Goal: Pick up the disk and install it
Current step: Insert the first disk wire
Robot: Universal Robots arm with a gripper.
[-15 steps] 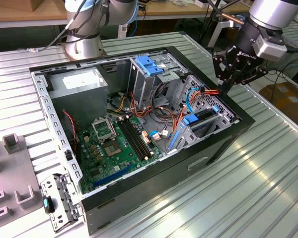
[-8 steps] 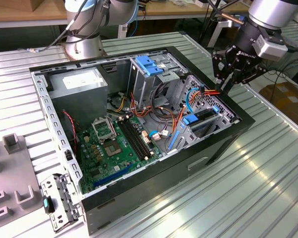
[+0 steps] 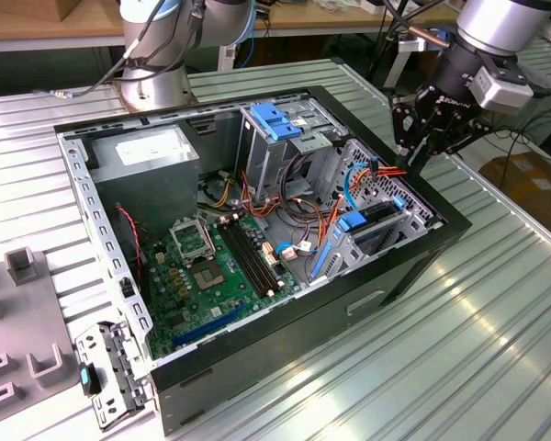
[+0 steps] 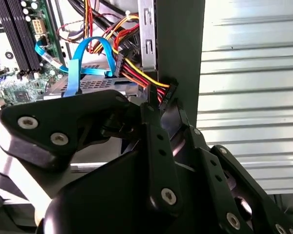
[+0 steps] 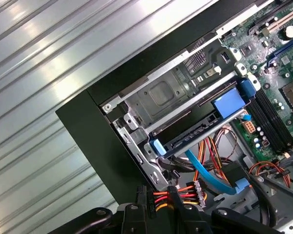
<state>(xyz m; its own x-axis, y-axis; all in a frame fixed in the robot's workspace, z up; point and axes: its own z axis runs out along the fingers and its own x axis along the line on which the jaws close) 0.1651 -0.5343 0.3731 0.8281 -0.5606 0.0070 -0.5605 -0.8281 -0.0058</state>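
Second wrist view has my gripper [image 4: 167, 105] set narrow, pinching a black power connector [image 4: 169, 91] at the end of a red, yellow and orange wire bundle [image 4: 136, 74]. In the exterior view the gripper hangs at the upper right of the frame, over the rim of the open computer case [image 3: 257, 367], with those wires running from it toward the exterior view's left.

Just beside that, the disk [image 3: 378, 213] sits inside the drive cage [image 5: 158, 95] at the case's right-hand end in the exterior view, with blue rails at its sides. It does not lie loose on the bench [image 3: 477, 322]. A blue data cable [image 4: 80, 63] loops close above it.

I judge the disk to be seated and the step in hand to be cabling it. To do that well I should hold the connector square to the disk's back edge and move it straight, not at a slant. The bundle needs enough slack that it does not drag the plug askew. The blue cable must keep out from between connector and disk. I cannot see the socket itself, so I should go gently.
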